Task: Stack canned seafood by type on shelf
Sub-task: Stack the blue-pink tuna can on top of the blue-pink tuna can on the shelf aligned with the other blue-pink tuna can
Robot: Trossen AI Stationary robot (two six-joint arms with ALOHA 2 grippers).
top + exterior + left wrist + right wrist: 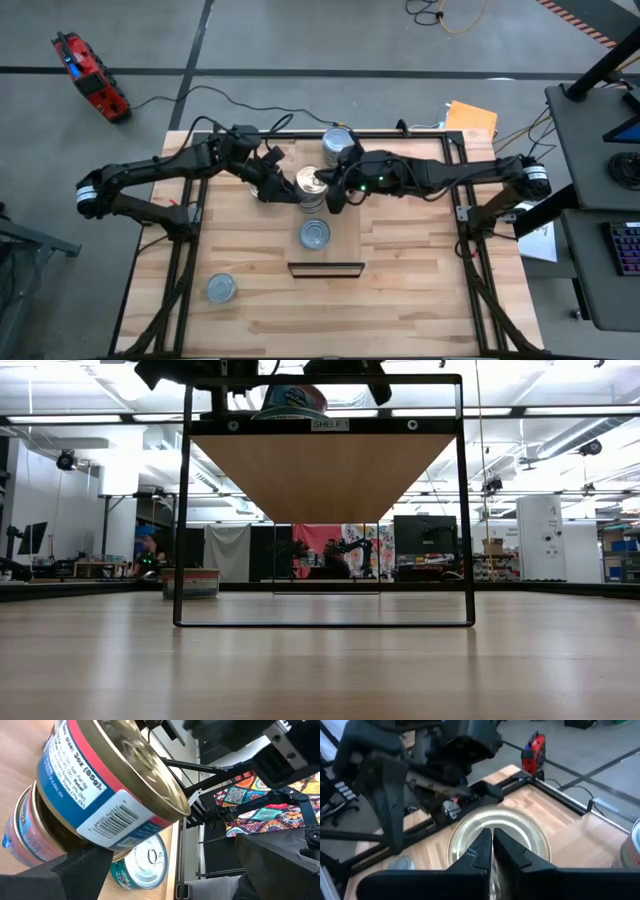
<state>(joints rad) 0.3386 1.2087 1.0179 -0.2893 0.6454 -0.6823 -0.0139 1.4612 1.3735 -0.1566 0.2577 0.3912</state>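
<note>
A gold-topped tin (311, 182) with a blue and red label sits on another tin on the light-wood shelf (345, 250), near its middle. My left gripper (280, 184) is at this tin's left side, wide open. My right gripper (326, 186) is shut, its fingertips over the tin's gold top (520, 832). A second stack of tins (338, 146) stands at the shelf's far end. A silver-topped tin (315, 234) stands on the shelf nearer the front. One pale-topped tin (221, 288) stands on the tabletop at near left. My left gripper is open beside the gold-topped tin's labelled side wall (100, 827), coming level from the table's left. Both fingers show (82, 870), wide apart. The tin sits askew on the tin below (22, 837). My right gripper's shut fingers (482, 850) point slanting down at the gold top; whether they touch it I cannot tell.
The shelf stands raised on a dark metal frame (187, 510), with open room beneath it in the low view. A dark strip (326, 268) marks the shelf's front edge. Bare tabletop lies near and to the right. A red tool (90, 80) lies on the floor.
</note>
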